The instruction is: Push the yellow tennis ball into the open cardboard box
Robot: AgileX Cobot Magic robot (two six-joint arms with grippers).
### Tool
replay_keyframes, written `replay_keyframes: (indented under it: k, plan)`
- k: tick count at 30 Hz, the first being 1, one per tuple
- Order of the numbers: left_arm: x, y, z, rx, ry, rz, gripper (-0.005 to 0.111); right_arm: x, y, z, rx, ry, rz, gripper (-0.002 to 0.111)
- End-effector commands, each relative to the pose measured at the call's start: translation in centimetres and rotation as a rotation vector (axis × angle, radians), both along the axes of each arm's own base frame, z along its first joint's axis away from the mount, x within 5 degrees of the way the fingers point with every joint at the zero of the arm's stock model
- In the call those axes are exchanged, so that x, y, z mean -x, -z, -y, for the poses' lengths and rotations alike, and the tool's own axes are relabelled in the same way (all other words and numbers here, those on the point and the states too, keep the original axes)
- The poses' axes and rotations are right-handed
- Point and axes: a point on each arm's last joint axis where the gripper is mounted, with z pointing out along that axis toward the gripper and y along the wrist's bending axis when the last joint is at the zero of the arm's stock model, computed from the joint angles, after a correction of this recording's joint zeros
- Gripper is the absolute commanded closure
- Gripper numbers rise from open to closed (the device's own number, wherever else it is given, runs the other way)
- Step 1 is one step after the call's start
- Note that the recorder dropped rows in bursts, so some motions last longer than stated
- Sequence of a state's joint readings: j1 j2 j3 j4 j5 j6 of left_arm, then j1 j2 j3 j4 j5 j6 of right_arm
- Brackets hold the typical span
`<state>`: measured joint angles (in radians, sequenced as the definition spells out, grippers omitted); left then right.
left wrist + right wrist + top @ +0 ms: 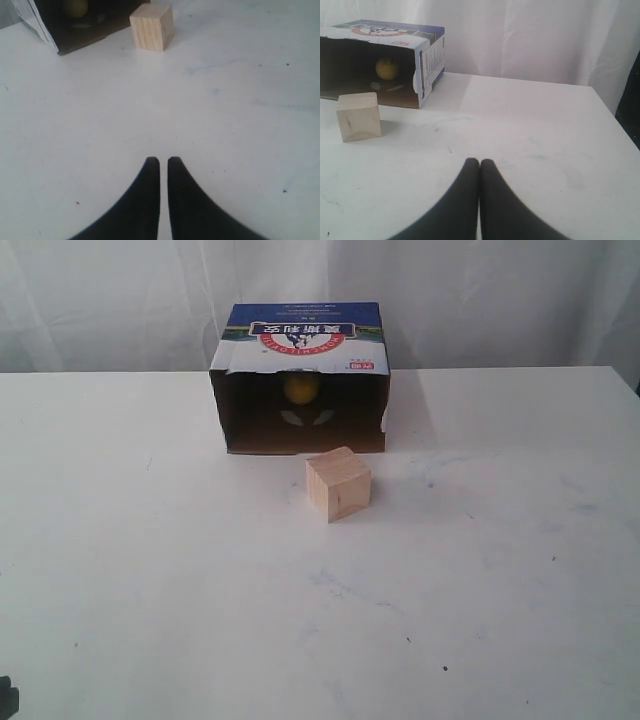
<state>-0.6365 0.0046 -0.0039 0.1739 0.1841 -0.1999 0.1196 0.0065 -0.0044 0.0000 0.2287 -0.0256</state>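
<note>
The yellow tennis ball point(300, 389) lies inside the open cardboard box point(300, 335), deep in its dark interior; the ball point(386, 68) also shows in the right wrist view and only partly point(75, 6) in the left wrist view. The box point(427, 60) lies on its side with the mouth toward the table's front. My left gripper point(163, 161) is shut with a thin slit between its fingers, empty, far from the box point(75, 37). My right gripper point(479, 162) is shut with fingers touching, empty, well off to the box's side.
A pale wooden cube point(338, 483) stands on the white table point(480, 570) just in front of the box mouth, slightly right of its middle; the cube point(151, 26) point(359, 116) is seen in both wrist views. White curtain behind.
</note>
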Motion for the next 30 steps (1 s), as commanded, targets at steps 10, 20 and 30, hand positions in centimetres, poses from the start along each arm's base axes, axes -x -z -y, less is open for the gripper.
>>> replay_keyframes:
  k: [10, 20, 30]
  plan:
    - [-0.15, -0.52, 0.06, 0.030, -0.003, 0.067, 0.094, 0.02, 0.04, 0.01, -0.004, 0.002, 0.009, 0.108]
    - [0.04, -0.27, 0.23, 0.070, 0.004, 0.004, 0.094, 0.02, 0.04, 0.01, -0.004, 0.002, 0.009, 0.108]
    - [0.25, -0.77, 0.70, -0.022, 0.104, 0.141, 0.094, 0.02, 0.04, 0.01, -0.004, 0.002, 0.009, 0.108]
